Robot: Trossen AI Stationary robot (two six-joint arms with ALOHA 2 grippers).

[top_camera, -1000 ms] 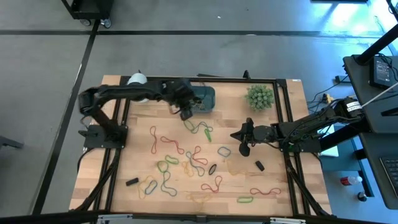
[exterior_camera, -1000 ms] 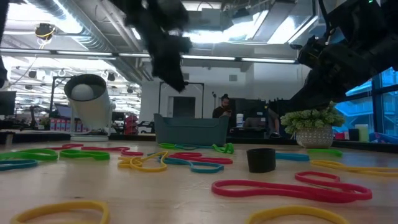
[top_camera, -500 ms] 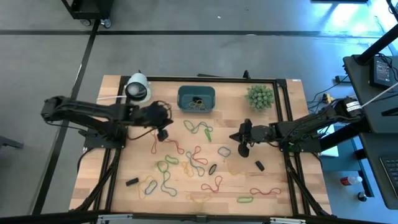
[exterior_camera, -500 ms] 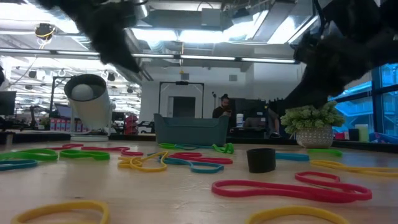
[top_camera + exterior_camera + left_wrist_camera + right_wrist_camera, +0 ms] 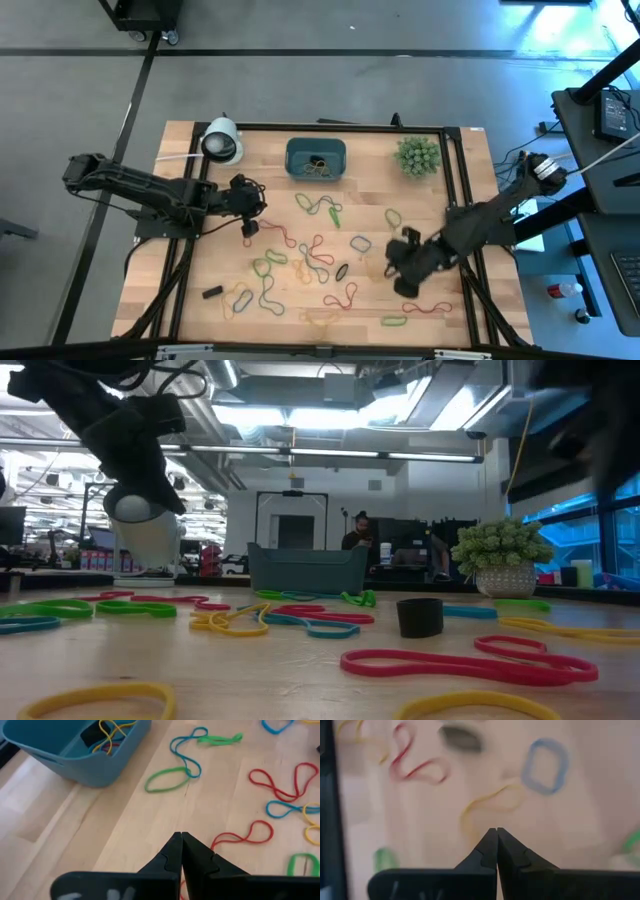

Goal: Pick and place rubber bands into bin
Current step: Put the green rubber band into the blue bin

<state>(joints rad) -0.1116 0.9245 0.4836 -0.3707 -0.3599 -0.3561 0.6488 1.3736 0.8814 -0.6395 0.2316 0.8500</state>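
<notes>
Covering the wooden table point(image 5: 200, 270): rubber bands point(image 5: 320, 250), a few in the teal bin point(image 5: 316, 158) at far edge. Left gripper point(image 5: 250, 212) & right gripper point(image 5: 400, 272) both pinched together, empty. Right arm blurred in low view; person point(image 5: 360, 530) in bkgd.

1. Table point(image 5: 200, 270) — pale wood, black-framed.
2. Rubber bands point(image 5: 318, 252) — loose across the middle and near edge.
3. Bin point(image 5: 316, 158), plant point(image 5: 417, 156), white cylinder point(image 5: 222, 141) — along the far edge.
4. Small black piece point(image 5: 212, 292).

Teal bin point(image 5: 316, 159) upright, few bands inside; coloured rubber bands point(image 5: 318, 250) scattered across table.
</notes>
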